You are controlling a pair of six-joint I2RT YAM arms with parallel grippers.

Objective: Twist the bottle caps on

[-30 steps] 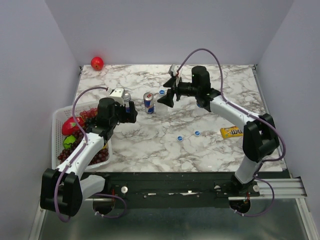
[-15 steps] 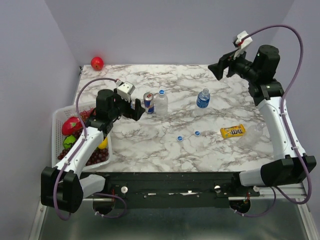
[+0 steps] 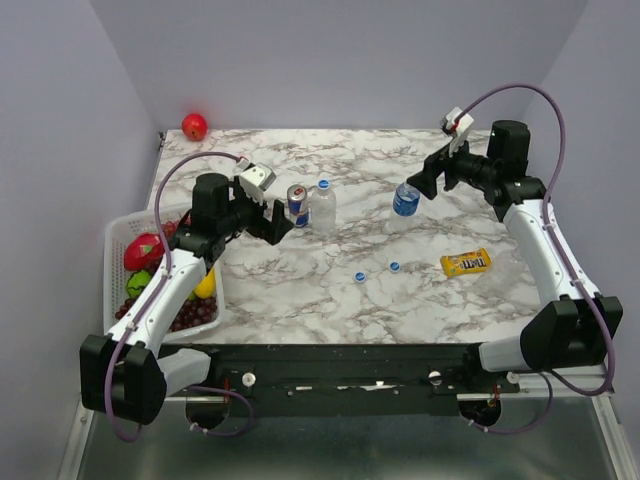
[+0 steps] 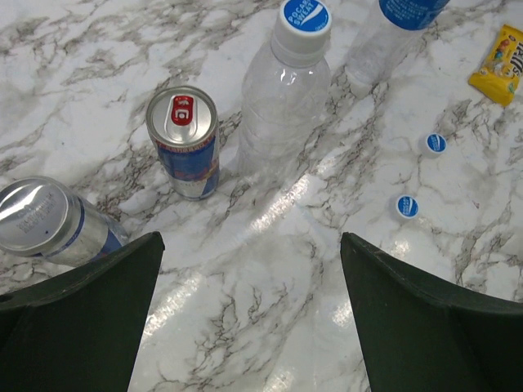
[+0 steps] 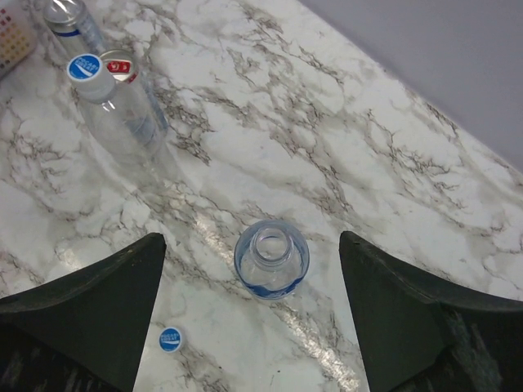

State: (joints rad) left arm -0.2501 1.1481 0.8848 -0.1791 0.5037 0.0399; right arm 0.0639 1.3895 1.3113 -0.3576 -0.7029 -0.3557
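A clear bottle with a blue label band (image 3: 406, 200) stands uncapped at the centre right; its open mouth shows in the right wrist view (image 5: 271, 260). My right gripper (image 3: 418, 180) is open and empty, just above and behind it, jaws to either side (image 5: 252, 245). An unlabelled bottle (image 3: 323, 206) stands at the centre with a blue cap (image 4: 302, 16) on it. Two loose blue caps (image 3: 359, 276) (image 3: 394, 266) lie on the marble in front. My left gripper (image 3: 277, 222) is open and empty (image 4: 249, 269), left of the unlabelled bottle (image 4: 286, 90).
A blue-and-silver can (image 3: 297, 205) stands beside the unlabelled bottle, and a second can (image 4: 45, 220) under my left gripper. A yellow candy packet (image 3: 466, 262) lies at the right. A white basket (image 3: 113, 240) of fruit sits at the left edge. A red ball (image 3: 194, 126) is at the back left.
My right arm swung from the table's centre up to the back right, then came down over the labelled bottle. My left gripper moved slightly right toward the can.
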